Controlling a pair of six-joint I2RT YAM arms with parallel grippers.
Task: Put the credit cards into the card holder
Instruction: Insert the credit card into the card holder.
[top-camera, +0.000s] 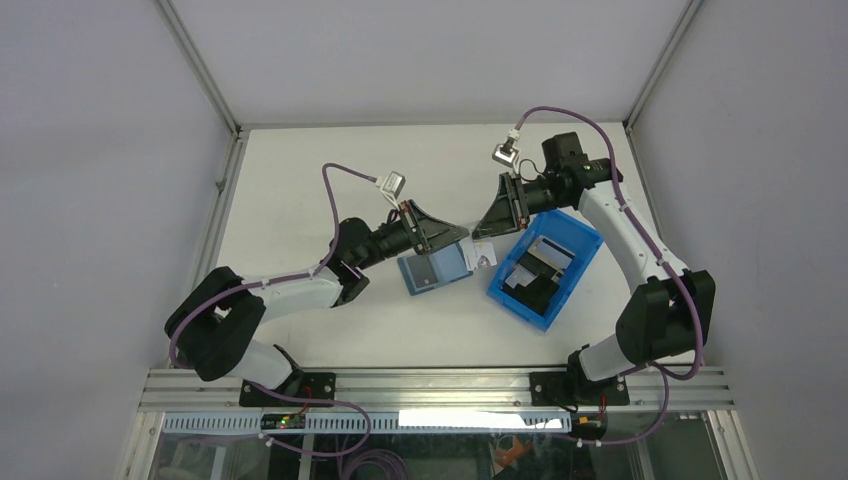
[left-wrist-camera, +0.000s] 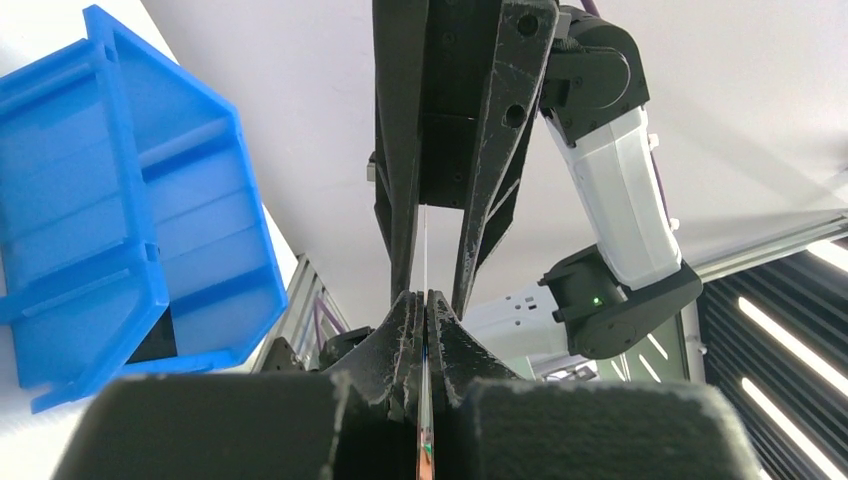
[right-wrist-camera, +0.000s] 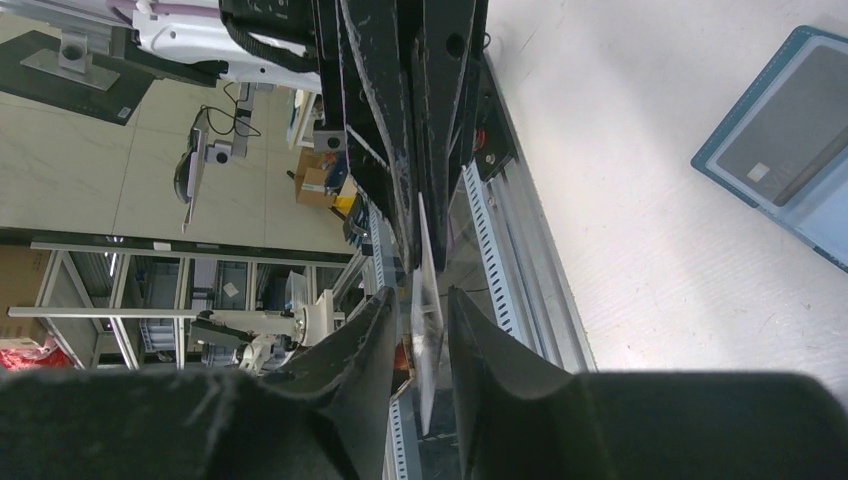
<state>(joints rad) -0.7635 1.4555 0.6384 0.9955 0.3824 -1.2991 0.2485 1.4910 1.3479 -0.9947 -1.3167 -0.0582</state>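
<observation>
A pale credit card (top-camera: 484, 256) hangs in the air above the table between both grippers. My left gripper (top-camera: 465, 240) is shut on one edge of it. In the left wrist view the card (left-wrist-camera: 425, 250) runs edge-on out of the closed left gripper (left-wrist-camera: 427, 298). My right gripper (right-wrist-camera: 420, 300) stands open around the card's (right-wrist-camera: 428, 310) other end, with a gap on each side. The teal-blue card holder (top-camera: 435, 268) lies open on the table just below the left gripper. It also shows at the right of the right wrist view (right-wrist-camera: 790, 130). More cards (top-camera: 545, 258) lie in the bin.
A bright-blue plastic bin (top-camera: 590, 240) sits right of the card holder, under the right arm, and at the left of the left wrist view (left-wrist-camera: 100, 200). The white table (top-camera: 300, 190) has metal frame rails along its edges and pale walls behind.
</observation>
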